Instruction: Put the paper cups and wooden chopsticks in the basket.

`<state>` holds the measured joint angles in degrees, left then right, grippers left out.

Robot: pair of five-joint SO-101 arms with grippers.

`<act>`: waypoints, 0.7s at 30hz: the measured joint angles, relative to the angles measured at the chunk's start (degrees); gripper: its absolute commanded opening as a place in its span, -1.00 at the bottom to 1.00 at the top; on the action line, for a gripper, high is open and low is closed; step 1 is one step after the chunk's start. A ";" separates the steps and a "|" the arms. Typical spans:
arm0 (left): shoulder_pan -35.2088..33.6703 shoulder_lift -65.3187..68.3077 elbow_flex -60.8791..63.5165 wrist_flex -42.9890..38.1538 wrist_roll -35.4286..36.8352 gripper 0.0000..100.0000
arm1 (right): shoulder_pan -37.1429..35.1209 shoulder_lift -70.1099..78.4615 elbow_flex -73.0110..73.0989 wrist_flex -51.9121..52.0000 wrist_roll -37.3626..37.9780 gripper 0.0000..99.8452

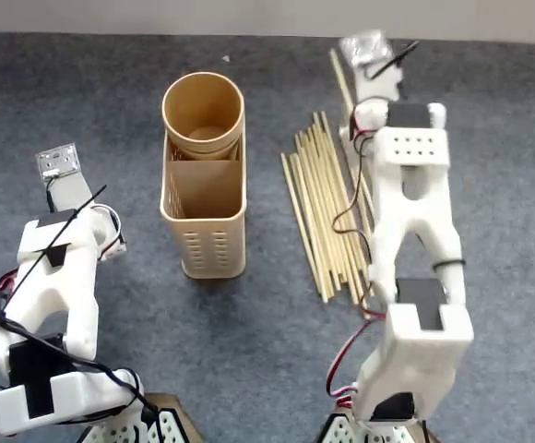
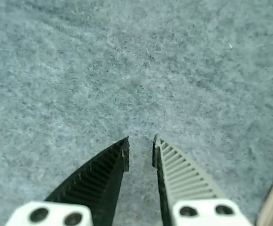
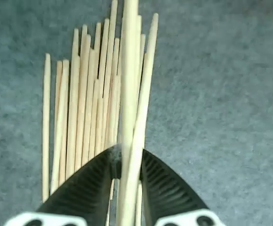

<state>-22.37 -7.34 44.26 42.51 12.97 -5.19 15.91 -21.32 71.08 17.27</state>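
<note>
At the lower left of the high view the left arm sits back on the grey carpet point(image 1: 120, 111). The left gripper point(image 2: 140, 151) has its jaws a little apart with nothing between them, so it poses little risk.

At the centre stands the basket point(image 1: 214, 242), upright. Its nearer compartment is free.

Right of centre lies the chopstick pile point(image 1: 321, 208), loosely fanned on the carpet. The right arm stretches over it towards the upper right. In the right wrist view the right gripper point(image 3: 127, 162) is pressed onto what looks like two held chopsticks point(image 3: 129, 70), and the rest of the pile lies close beneath them.

The trouble is likely to start here. The two sticks splay apart ahead of the jaws, so one may be pinched less firmly and slide out on the lift. Most of their length reaches beyond the jaws, so they could swing or droop during the carry. With the pile so close under the jaws, a neighbouring stick could be dragged or scattered.

Farthest, at the upper centre, the paper cups point(image 1: 203, 111) sit stacked in the basket's far compartment and rise above its rim. The long sticks still have to be tipped to go into the free compartment. They could strike the rim or the cups, and that could shove or topple the basket.
</note>
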 measured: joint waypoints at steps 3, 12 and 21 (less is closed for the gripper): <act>0.00 0.00 0.00 0.00 0.00 -0.78 | -0.09 -6.07 -1.76 1.67 -2.64 -0.99; 0.00 0.00 0.00 0.00 0.00 -0.78 | -4.40 -20.31 -1.76 -1.41 -5.80 -0.99; 0.00 0.00 0.00 0.00 0.00 -0.78 | -4.92 -23.03 -2.02 -5.63 -10.73 -0.99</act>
<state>-22.37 -7.34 44.26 42.51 12.97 -10.11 -7.12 -23.34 65.45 6.55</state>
